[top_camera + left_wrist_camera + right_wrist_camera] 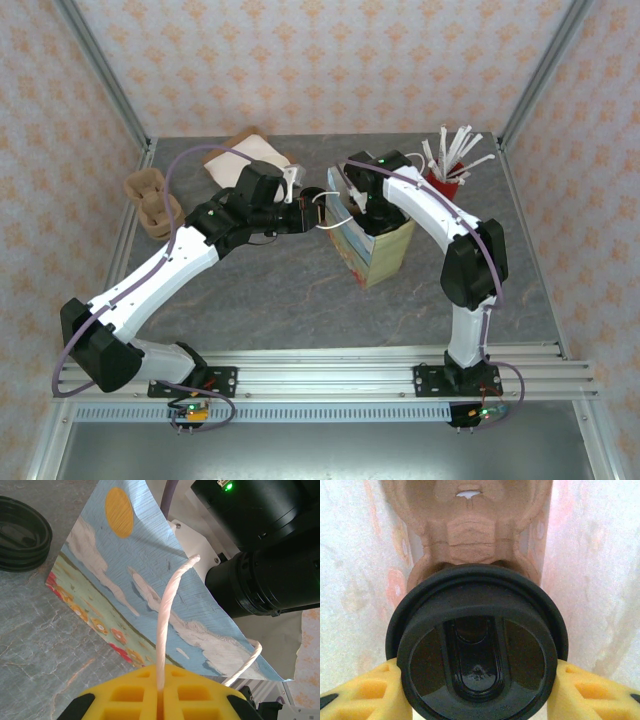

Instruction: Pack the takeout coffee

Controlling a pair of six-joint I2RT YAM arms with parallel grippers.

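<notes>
Top view: left gripper pinches the white twisted-paper handle of the sky-printed paper bag.
Left wrist: jaws closed on that handle.
Right wrist: right gripper, half-wide, clasps the black-lidded takeout coffee cup inside the bag, above a brown moulded-pulp carrier.

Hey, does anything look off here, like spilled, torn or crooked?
Nothing spilled or torn. The one oddity is the sky-printed paper bag: the left gripper is shut on its white twisted handle, pulling it sideways. The right gripper holds the black-lidded takeout cup inside the bag, over a brown pulp carrier. That looks deliberate, not a fault.
</notes>
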